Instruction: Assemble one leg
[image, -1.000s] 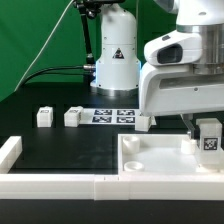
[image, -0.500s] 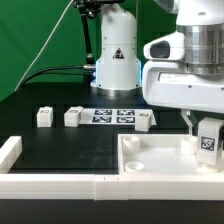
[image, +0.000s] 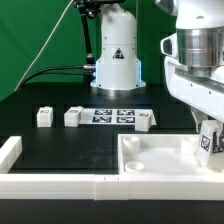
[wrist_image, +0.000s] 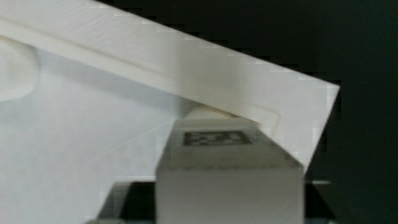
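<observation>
My gripper (image: 209, 133) is shut on a leg (image: 211, 141), a small white block with a black-and-white tag. I hold it upright at the exterior view's right, just over the right end of the large white tray (image: 160, 156). In the wrist view the held leg (wrist_image: 222, 170) fills the gap between the fingers of my gripper (wrist_image: 222, 203), tag facing the camera, with a corner of the tray (wrist_image: 267, 85) beneath it. Whether the leg touches the tray cannot be told. Three more legs (image: 44, 116) (image: 72, 117) (image: 145, 120) lie on the black table.
The marker board (image: 112, 115) lies between the loose legs, in front of the robot base (image: 116, 55). Long white rails run along the front (image: 60, 185) and the exterior view's left (image: 9, 150).
My gripper has turned in place with the leg in it. The loose legs and tray have not moved.
</observation>
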